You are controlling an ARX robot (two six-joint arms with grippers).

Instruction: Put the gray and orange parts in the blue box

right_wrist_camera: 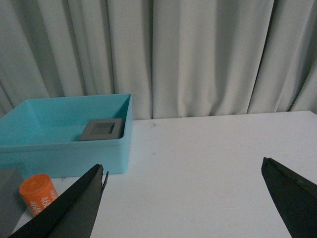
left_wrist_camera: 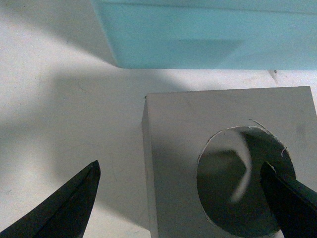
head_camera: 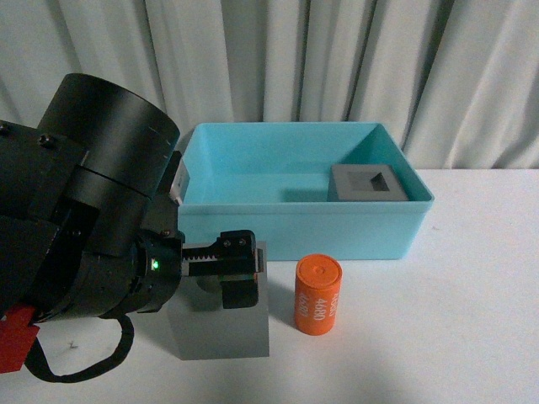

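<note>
Black and bulky, the left arm fills the near left of the scene; its left gripper (head_camera: 237,268) hangs over the gray cube with the round recess (head_camera: 223,330), jaws spread wide and holding nothing; through its wrist camera one finger sits out past the cube's side, the other seems to lie at the hole's edge. That cube stands on the white table (head_camera: 472,328), just in front of the blue box (head_camera: 295,227); it looks stiff, matte and fairly light, so I'd judge a pinch across two flat faces, or across the wall beside the hole, would hold without slipping. Just to its right stands the orange cylinder (head_camera: 317,295), upright; being round and smooth, it may roll if nudged. Farther right, the gray cube with the square recess (head_camera: 368,183) lies inside the box at its right end. The right gripper (right_wrist_camera: 183,167) hovers well apart, jaws wide, empty.
</note>
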